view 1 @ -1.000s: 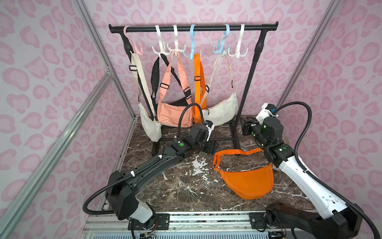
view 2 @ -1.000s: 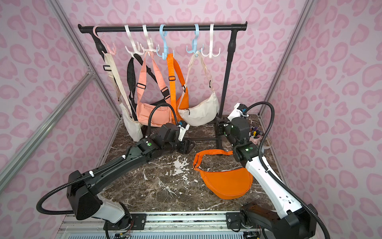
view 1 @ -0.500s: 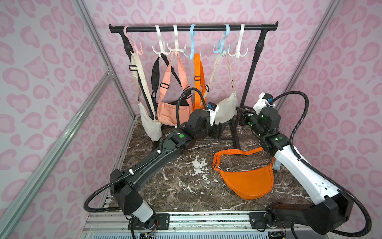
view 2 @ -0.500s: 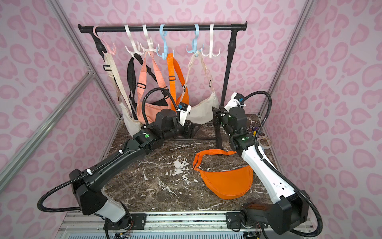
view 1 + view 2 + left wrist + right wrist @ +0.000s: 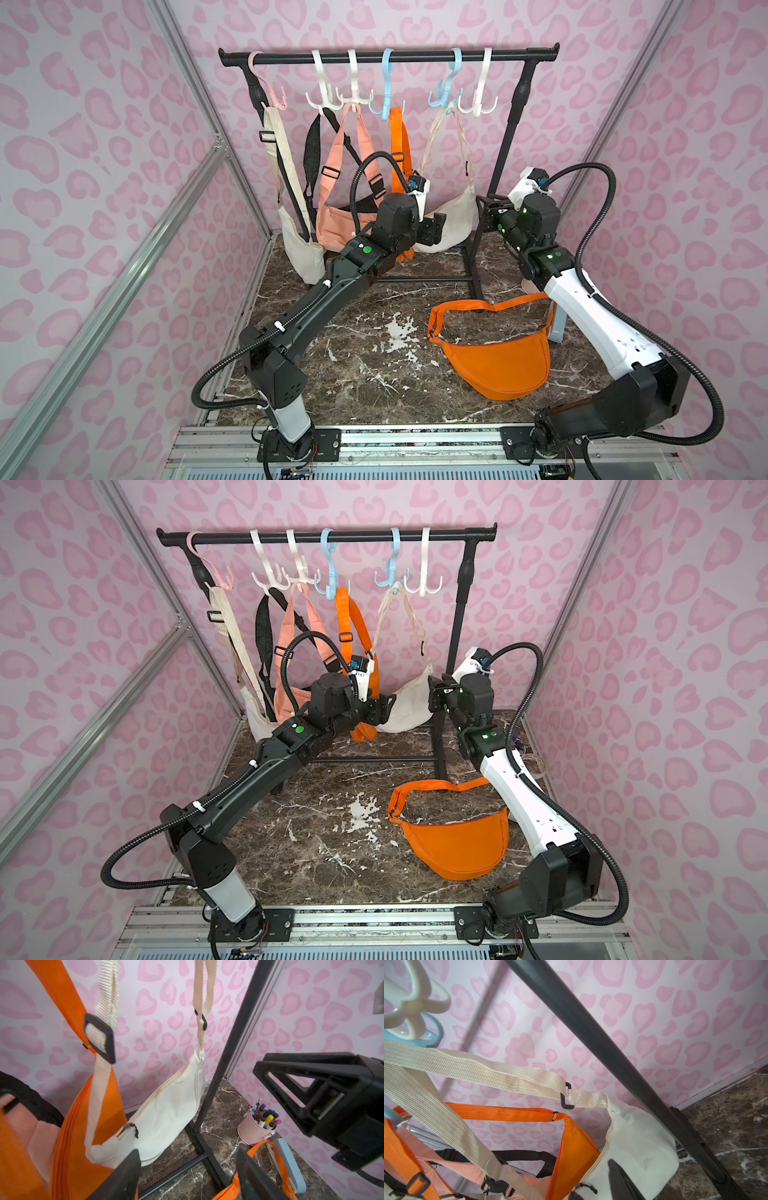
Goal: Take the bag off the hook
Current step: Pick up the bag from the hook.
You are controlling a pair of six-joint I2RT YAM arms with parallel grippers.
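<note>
A cream bag (image 5: 451, 220) (image 5: 405, 712) hangs by its strap from a light blue hook (image 5: 446, 89) (image 5: 390, 567) on the black rail. My left gripper (image 5: 434, 228) (image 5: 187, 1178) is open in front of the bag's lower left part; nothing sits between its fingers (image 5: 126, 1174). My right gripper (image 5: 486, 210) (image 5: 591, 1178) is at the bag's right end beside the rack post, jaws partly open. Its fingers (image 5: 620, 1178) stand in front of the cream fabric (image 5: 639, 1138). The strap (image 5: 488, 1074) runs up to the blue hook (image 5: 432, 1038).
An orange bag (image 5: 498, 365) lies loose on the marble table. Cream, black, peach and orange bags (image 5: 395, 137) hang to the left. The rack post (image 5: 500, 166) and its foot bars stand between my arms. A pink pen cup (image 5: 254, 1131) sits at back right.
Both arms rose toward the hanging cream bag. My left gripper opened wider and swung to the bag's front; my right gripper climbed to the bag's right end.
</note>
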